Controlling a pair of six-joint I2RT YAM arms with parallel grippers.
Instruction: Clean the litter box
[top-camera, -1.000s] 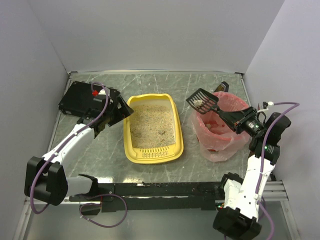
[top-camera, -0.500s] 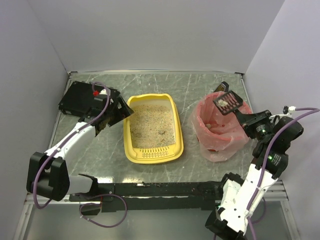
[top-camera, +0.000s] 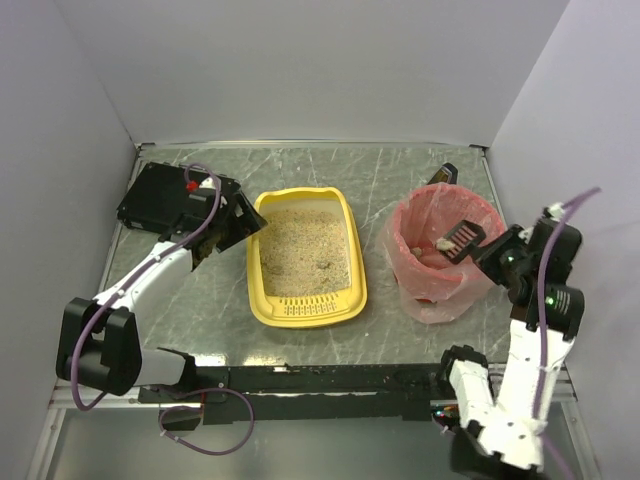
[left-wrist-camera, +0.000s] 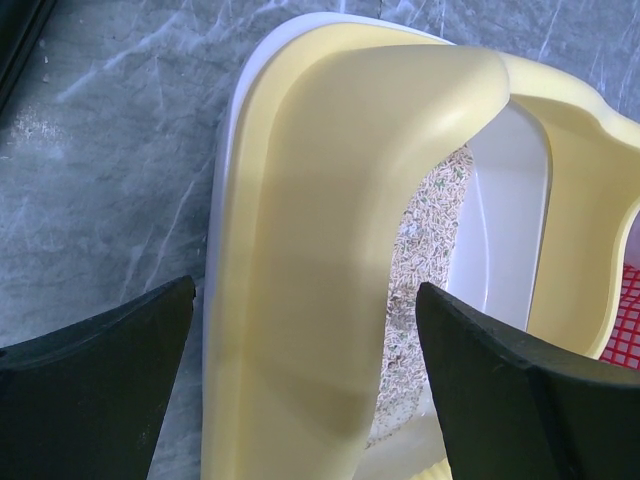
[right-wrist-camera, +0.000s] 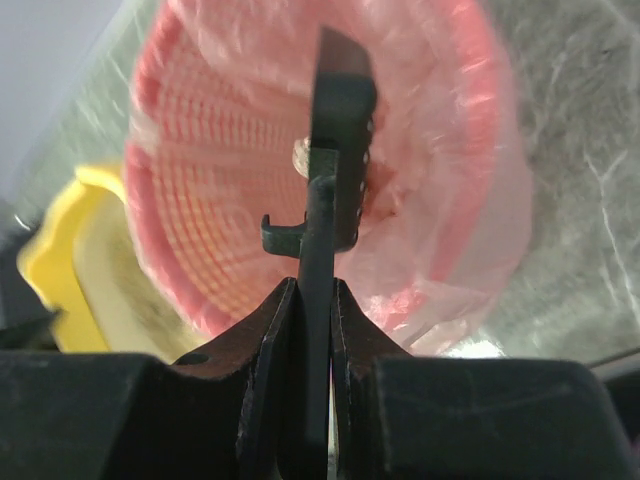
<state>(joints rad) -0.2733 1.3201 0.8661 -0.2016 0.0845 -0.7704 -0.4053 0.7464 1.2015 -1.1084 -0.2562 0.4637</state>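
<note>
Now I look at the litter box (top-camera: 305, 260) first, because I place everything else from it. It lies flat on the table (top-camera: 400, 170), with its slotted rim toward the arm bases and beige litter inside.

My left arm reaches forward from its base along the left side of the litter box, with the forearm stretched low over the table. The left gripper (top-camera: 235, 225) is at the far left corner of the litter box. Its jaws are spread wide and it carries nothing. From the left wrist view, the yellow rim passes between the two black fingers (left-wrist-camera: 100, 390), one outside the litter box and one over the litter. I cannot tell if they touch the rim. Just to the left of the litter box, beyond this gripper, sits a flat black box (top-camera: 160, 195).

My right arm stands to the right of the litter box, well apart from it. It rises steeply from its base and the wrist bends back toward the litter box. The right gripper (top-camera: 497, 250) is closed tightly on the handle of a black scoop (top-camera: 460, 240). The head of the scoop is inside the mouth of the pink-red bin (top-camera: 440, 290), which stands to the right of the litter box. From the right wrist view, the scoop is turned on its edge.
</note>
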